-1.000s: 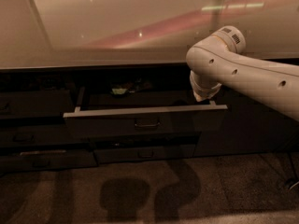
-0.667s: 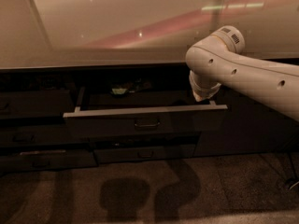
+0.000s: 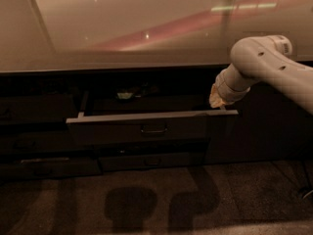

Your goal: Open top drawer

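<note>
**Top drawer, open; claw at its right end**

We list the top drawer [image 3: 112,131] pulled out below the bench [image 3: 122,58], with a loop handle [image 3: 154,129] at centre. The claw [image 3: 217,100] hangs just above the front's right end; we cannot tell its state. A pale item [image 3: 124,95] lies inside.

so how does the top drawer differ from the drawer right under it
The top drawer is pulled out, tray showing; the drawer under it sits shut. The top drawer's front looks wider than the lower drawer's. The tool is at the top drawer's right end, away from the lower drawer. Both have dark flat fronts.
</note>
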You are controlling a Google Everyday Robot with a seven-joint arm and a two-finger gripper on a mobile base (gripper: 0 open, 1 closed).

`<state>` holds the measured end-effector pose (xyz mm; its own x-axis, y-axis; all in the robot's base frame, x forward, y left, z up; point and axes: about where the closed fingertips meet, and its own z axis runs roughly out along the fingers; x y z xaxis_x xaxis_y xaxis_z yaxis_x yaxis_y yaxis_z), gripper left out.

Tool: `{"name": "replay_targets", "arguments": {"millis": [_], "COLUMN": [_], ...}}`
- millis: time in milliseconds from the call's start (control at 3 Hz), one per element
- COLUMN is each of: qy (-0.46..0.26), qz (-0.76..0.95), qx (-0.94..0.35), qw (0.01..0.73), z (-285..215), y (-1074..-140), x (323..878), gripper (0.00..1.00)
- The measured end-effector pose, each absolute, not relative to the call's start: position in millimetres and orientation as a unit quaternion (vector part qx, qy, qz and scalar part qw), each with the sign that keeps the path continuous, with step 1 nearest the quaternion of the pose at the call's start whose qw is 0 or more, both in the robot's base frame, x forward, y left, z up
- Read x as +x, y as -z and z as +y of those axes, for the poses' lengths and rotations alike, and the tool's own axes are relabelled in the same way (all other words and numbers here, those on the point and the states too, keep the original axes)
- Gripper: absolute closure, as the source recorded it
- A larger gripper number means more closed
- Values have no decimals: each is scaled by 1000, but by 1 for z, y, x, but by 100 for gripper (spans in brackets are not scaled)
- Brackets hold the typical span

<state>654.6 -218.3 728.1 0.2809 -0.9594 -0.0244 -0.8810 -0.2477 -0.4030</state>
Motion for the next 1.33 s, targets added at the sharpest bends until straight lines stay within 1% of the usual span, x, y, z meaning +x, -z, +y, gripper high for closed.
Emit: {"name": "replay_targets", "arguments": {"millis": [333,667,1000,1333], "qy": [102,102,82,43], "qz": [576,576,598,618], "qx": [-785,-785,-777,-768], "qw": [204,204,179,163], "z": [-213,-213,-228,-253], "y": [-739,-739,-712,-670], "x": [664,664,672,681], "gripper": [100,100,100,100]}}
